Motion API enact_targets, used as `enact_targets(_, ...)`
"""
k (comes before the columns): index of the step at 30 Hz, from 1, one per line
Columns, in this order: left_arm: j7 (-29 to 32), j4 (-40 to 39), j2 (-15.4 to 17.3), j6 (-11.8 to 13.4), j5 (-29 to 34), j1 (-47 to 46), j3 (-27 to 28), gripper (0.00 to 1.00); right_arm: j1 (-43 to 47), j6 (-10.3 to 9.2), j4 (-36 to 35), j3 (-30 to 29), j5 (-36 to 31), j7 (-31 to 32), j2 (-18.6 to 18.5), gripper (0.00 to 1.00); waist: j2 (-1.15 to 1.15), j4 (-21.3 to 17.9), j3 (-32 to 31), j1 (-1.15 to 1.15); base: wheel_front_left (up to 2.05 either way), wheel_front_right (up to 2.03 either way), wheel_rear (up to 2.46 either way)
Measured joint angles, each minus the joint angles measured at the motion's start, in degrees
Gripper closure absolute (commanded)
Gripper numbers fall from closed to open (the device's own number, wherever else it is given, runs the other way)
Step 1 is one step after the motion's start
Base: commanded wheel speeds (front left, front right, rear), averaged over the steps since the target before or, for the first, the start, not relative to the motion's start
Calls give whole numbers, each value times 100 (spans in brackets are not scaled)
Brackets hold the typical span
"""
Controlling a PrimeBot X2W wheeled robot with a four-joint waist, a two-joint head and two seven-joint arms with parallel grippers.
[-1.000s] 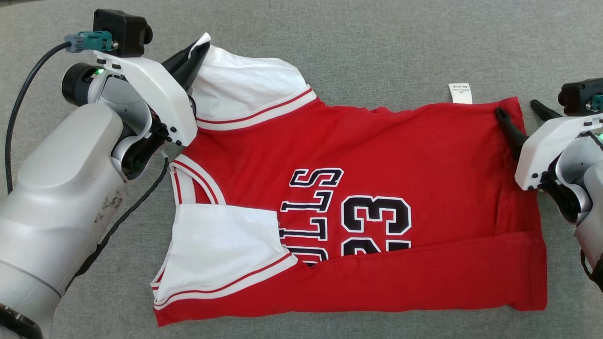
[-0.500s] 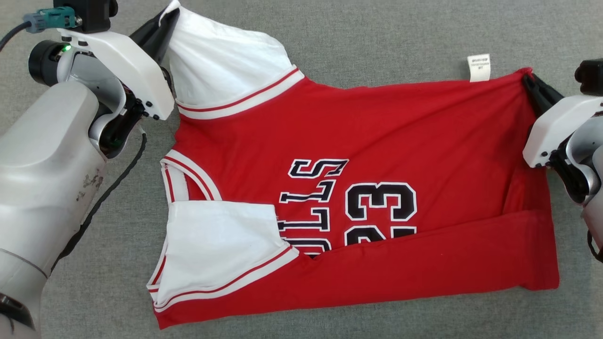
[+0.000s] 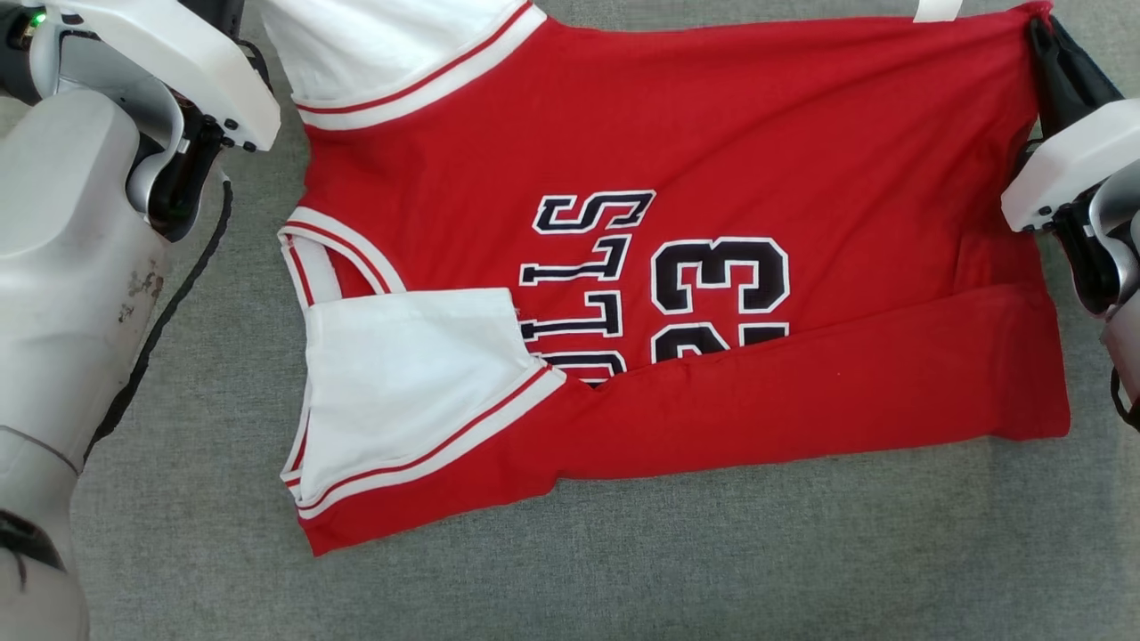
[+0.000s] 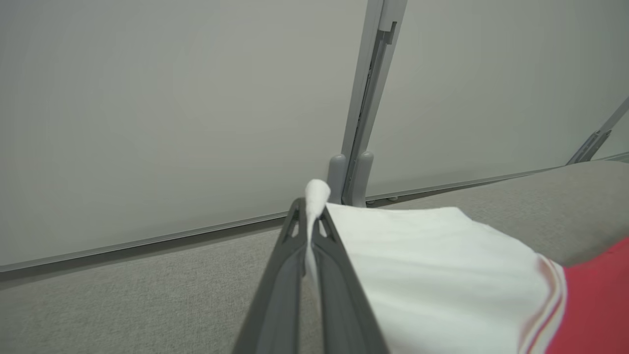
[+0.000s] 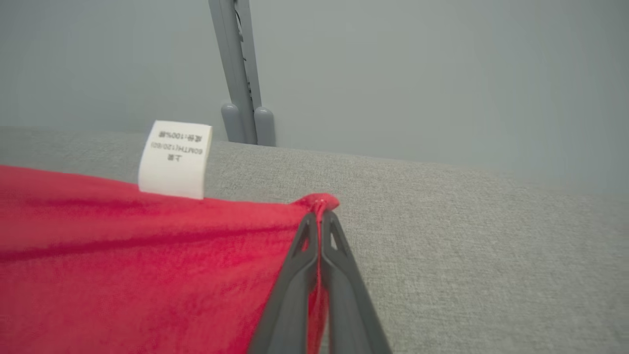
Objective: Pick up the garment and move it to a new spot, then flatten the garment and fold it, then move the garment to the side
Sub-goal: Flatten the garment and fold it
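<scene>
Grips white sleeve tip [image 4: 317, 191] with left gripper [image 4: 308, 219], red hem corner [image 5: 319, 200] with right gripper [image 5: 320, 221], both clamped tight. Holds far edge of garment [image 3: 712, 151] stretched between them, long axis left-right, with near fold resting on grey surface [image 3: 623, 570].

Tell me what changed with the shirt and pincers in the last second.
The right pincer, open at the hem corner a second ago, has closed on that corner of the red jersey T-shirt with white sleeves. The far edge has been drawn away from the robot, taut between both pincers. Unchanged: the left pincer stays clamped on the white sleeve; the near fold remains.
</scene>
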Motion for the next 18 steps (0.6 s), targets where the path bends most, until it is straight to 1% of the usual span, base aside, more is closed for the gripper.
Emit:
enact_targets(7, -74, 74, -97, 0, 5, 2, -108, 100, -85, -1, 178, 65, -18, -355, 155, 100, 0, 3, -29, 0, 0, 0, 0)
enact_targets(10, -100, -44, -88, 0, -18, 75, -188, 100, -18, -1, 152, 94, 16, -454, 93, 100, 0, 36, -108, 0, 0, 0, 0)
enact_targets(14, -124, -304, 22, 0, -94, 302, -328, 100, 335, -1, -41, 145, 154, -510, -30, 100, 0, 87, -277, 0, 0, 0, 0)
enact_targets(18, -151, -760, 290, 0, -225, 651, -474, 100, 818, -1, -624, 4, 333, -526, -246, 100, 0, 142, -545, 0, 0, 0, 0)
